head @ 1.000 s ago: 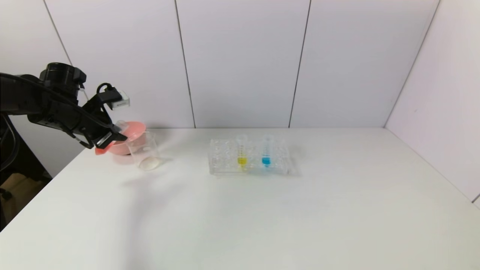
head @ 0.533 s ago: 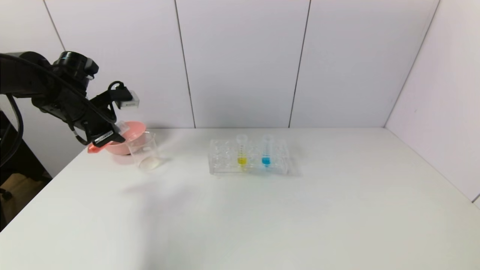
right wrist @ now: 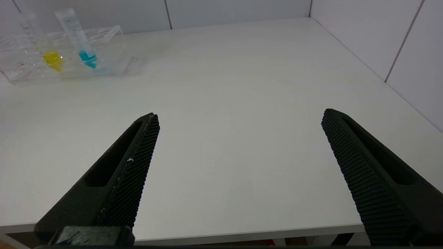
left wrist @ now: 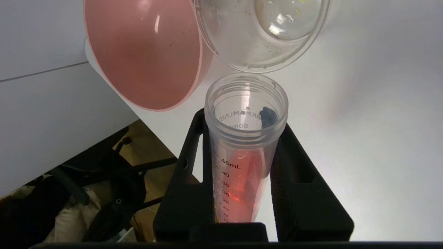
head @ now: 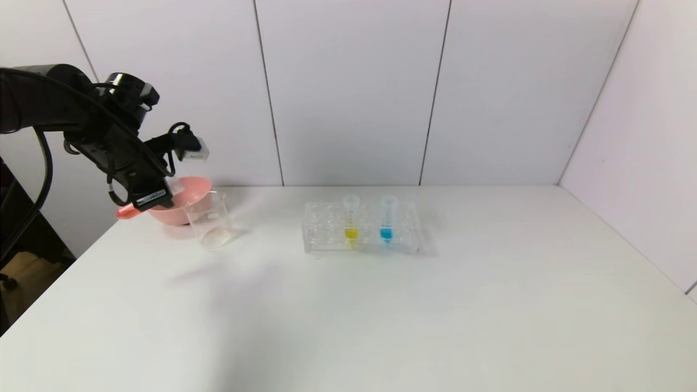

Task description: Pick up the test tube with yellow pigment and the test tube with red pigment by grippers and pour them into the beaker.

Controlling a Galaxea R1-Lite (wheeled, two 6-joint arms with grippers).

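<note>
My left gripper (head: 154, 197) is shut on the test tube with red pigment (head: 126, 212) and holds it tilted near level, at the table's far left. Its open mouth points at the beaker (head: 209, 220), just short of the rim. In the left wrist view the tube (left wrist: 244, 162) sits between my left gripper's (left wrist: 244, 121) jaws, red liquid lying along its wall, with the beaker (left wrist: 242, 45) beyond the mouth. The test tube with yellow pigment (head: 351, 219) stands upright in the clear rack (head: 321, 231); it also shows in the right wrist view (right wrist: 52, 58). My right gripper (right wrist: 239, 116) is open and empty over the table's near edge.
A pink bowl (head: 190, 188) stands right behind the beaker; in the left wrist view the bowl (left wrist: 145, 52) is beside the beaker. A blue-liquid tube (head: 386, 218) stands in the rack next to the yellow one. The table's left edge (head: 81, 256) is close under my left arm.
My left gripper has turned, almost in place. The red tube has tilted flatter, its red tip moving left and its mouth nearer the beaker.
</note>
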